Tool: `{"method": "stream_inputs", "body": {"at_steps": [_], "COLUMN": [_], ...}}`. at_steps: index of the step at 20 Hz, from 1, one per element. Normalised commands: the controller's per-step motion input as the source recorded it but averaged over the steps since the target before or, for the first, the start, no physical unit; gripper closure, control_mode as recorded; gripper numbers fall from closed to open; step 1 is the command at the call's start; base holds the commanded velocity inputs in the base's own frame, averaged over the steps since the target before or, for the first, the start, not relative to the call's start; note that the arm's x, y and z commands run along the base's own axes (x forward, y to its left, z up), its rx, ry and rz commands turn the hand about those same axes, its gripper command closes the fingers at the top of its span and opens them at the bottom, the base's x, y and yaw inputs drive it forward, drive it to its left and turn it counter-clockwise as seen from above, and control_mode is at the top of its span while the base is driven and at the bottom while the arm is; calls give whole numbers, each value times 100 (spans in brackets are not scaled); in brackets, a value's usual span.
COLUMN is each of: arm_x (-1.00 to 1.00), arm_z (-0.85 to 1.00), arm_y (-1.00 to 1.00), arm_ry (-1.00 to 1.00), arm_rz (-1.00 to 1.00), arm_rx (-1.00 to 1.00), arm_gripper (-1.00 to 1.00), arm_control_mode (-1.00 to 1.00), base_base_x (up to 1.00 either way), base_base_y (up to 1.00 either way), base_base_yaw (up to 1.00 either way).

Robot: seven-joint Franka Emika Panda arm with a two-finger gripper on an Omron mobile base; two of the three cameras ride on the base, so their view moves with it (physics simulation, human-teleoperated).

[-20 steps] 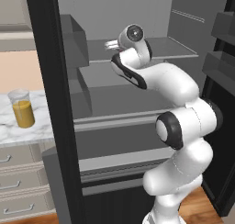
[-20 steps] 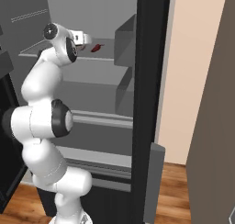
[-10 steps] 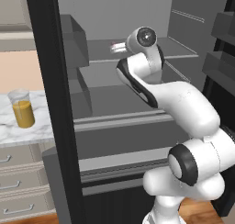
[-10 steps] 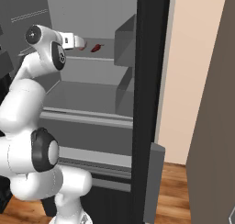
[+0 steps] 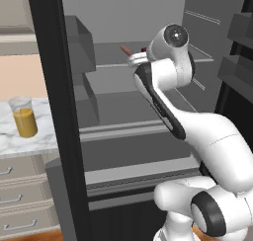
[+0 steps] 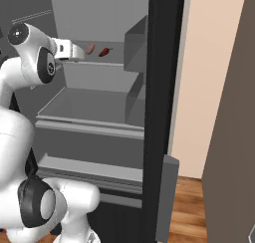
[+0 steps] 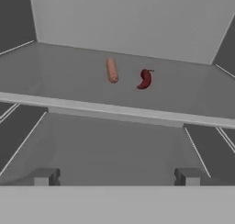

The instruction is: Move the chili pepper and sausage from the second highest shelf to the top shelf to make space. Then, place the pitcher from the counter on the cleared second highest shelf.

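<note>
No readable text, labels, brands, numbers or signs anywhere: fridge interior plain grey, no markings on shelves, door, pitcher or counter

The pinkish-orange sausage [image 7: 111, 70] and the dark red, curved chili pepper [image 7: 144, 79] lay side by side, apart, on the grey top shelf [image 7: 59, 71]. The clear pitcher [image 5: 24, 117] of orange liquid stood upright on the marble worktop [image 5: 29, 141].

Sausage [image 7: 111, 70] was pinkish-orange, pepper [image 7: 145, 79] dark red, shelf [image 7: 69, 76] flat grey, pitcher [image 5: 24, 116] clear with orange-yellow liquid.
</note>
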Motion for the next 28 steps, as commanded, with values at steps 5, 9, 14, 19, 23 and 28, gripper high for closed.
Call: {"method": "stream_inputs", "body": {"at_steps": [5, 9, 14, 19, 23, 28], "arm_x": [-100, -96, -74, -34, -33, -45], "arm_z": [-20, -7, -14, -43, -53, -38], "arm_y": [-26, -36, -35, -4, -7, -19], "arm_ry": [14, 21, 24, 29, 31, 19], "arm_rz": [0, -1, -2, -4, -4, -1], "arm_rx": [1, 1, 0, 0, 0, 0], "arm_gripper": [-100, -100, -100, -100, -100, -100], "arm_control_mode": [-100, -100, -100, -100, -100, -100], "base_base_x": [0, 0, 0, 0, 0, 0], "base_base_y": [0, 0, 0, 0, 0, 0], "base_base_yaw": [0, 0, 0, 0, 0, 0]}}
